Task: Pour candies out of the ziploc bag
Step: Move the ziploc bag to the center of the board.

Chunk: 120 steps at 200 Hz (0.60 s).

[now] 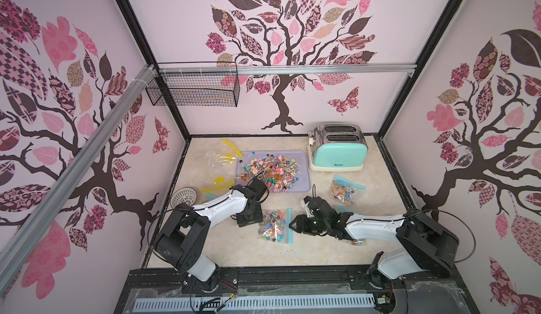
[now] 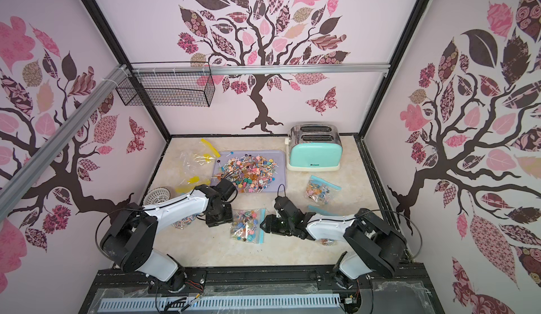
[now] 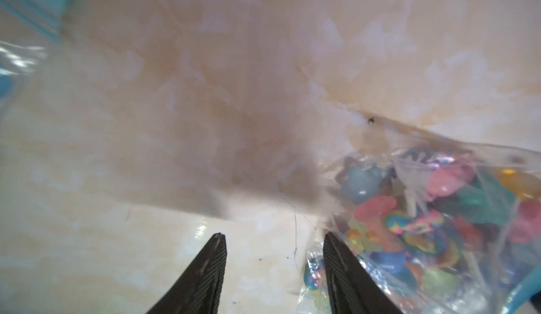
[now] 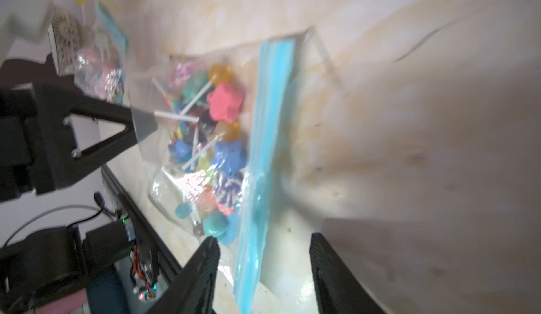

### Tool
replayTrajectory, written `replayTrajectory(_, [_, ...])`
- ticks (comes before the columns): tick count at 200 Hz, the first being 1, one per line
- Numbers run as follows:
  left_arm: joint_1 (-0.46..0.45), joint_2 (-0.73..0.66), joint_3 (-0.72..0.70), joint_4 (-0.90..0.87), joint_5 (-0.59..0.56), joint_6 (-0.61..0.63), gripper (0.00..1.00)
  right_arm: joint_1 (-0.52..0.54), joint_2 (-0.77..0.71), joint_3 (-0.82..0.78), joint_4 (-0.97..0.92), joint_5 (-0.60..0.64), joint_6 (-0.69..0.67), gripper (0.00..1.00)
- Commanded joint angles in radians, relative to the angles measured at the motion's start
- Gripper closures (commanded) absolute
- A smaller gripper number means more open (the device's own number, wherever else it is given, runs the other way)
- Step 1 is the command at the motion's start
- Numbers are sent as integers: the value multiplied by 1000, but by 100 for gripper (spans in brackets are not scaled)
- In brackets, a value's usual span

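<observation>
Covering the floor of the booth is a marbled cream tabletop (image 1: 322,239), walled on three sides by pink paper printed with dark trees. A mint toaster (image 1: 338,154) and a lilac tray (image 1: 303,159) heaped with loose candies (image 1: 272,173) stand toward the back. The ziploc bag (image 1: 273,224), full, lies flat near the front between the two arms. Its long axis runs front to back, and its blue zip strip (image 1: 289,224) is turned toward the right gripper (image 4: 265,238). Only the right wrist view shows that gripper spread, the strip lying ungripped between its fingers. The left wrist view shows the left gripper (image 3: 273,236) spread over bare table, with a bag of sweets (image 3: 424,210) just beside one finger; which bag, I cannot tell.
</observation>
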Motion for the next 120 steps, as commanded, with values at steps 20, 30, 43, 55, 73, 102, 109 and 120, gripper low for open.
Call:
replayTrajectory(20, [-157, -73, 202, -170, -51, 1, 42, -122, -160, 86, -337, 196, -257, 42])
replayTrajectory(30, [-217, -44, 236, -165, -17, -16, 42, -151, -186, 97, -359, 207, -292, 43])
replayTrajectory(43, [-293, 6, 265, -136, 21, -43, 43, -195, -215, 111, -382, 202, -327, 45])
replayTrajectory(55, [-354, 61, 289, -106, 46, -72, 43, -234, -232, 126, -400, 183, -355, 46])
replayTrajectory(73, [-419, 156, 325, -86, 46, -101, 43, -275, -253, 141, -420, 168, -380, 50])
replayTrajectory(102, [-440, 263, 359, -99, 21, -135, 45, -288, -278, 149, -427, 145, -389, 53])
replayTrajectory(109, [-440, 271, 359, -95, 18, -141, 45, -289, -281, 146, -425, 136, -388, 54])
replayTrajectory(120, [-440, 282, 360, -87, 16, -143, 46, -288, -286, 141, -421, 128, -385, 55])
